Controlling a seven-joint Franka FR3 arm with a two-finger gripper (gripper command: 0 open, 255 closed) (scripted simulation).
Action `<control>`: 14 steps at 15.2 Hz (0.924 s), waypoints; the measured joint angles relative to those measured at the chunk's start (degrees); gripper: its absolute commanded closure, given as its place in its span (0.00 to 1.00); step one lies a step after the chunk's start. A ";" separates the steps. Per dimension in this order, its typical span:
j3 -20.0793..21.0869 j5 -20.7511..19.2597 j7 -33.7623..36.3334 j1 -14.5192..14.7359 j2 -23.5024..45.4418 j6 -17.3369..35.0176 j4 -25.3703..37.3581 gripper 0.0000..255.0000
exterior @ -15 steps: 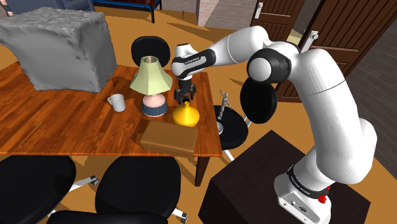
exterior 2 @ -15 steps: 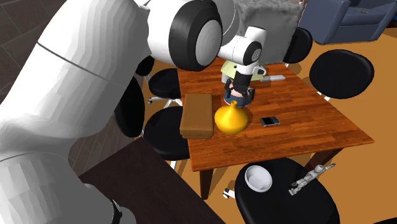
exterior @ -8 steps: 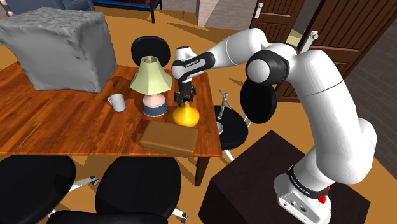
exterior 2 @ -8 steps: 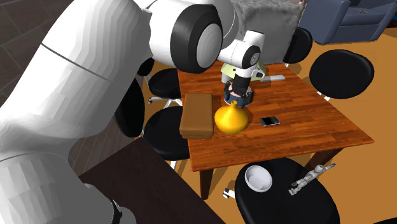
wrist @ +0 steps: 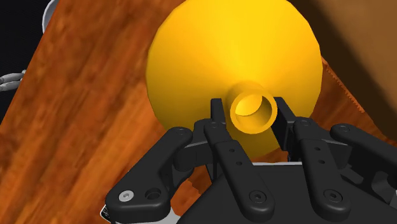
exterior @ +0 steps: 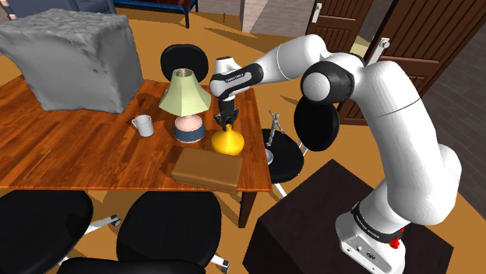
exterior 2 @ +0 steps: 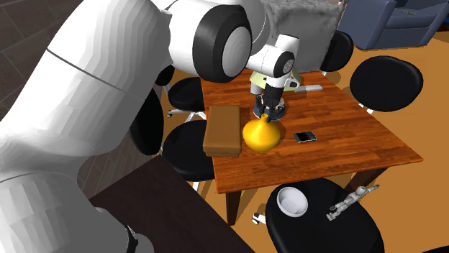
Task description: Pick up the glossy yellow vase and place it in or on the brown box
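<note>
- Shoulder view: the gripper is pinching narrower than half a second ago, at the neck of the yellow vase, which is standing on the table just beside the brown box.
- Second exterior view: the brown box is lying shut, carrying nothing on top.
- Wrist view: both fingers are clasping the neck, so lifting looks ready to begin.

Vase: yellow, smooth, mild gloss, brighter patch on body.
Table: wood, reddish-brown, streaky grain, slight sheen.
Box: brown, matt, even-toned faces.
Gripper: black, matt, hard-looking links.
Arm: white shells, smooth, faint shine.
Grey block: rough, lumpy surface.
Chair seats: black, matt.
Lampshade: pale green, matt.
</note>
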 measured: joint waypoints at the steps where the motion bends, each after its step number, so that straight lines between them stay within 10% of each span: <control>1: 0.00 0.00 0.00 0.00 0.00 0.00 0.01 1.00; 14: 0.04 0.03 0.07 -0.01 -4.24 -4.12 -0.19 1.00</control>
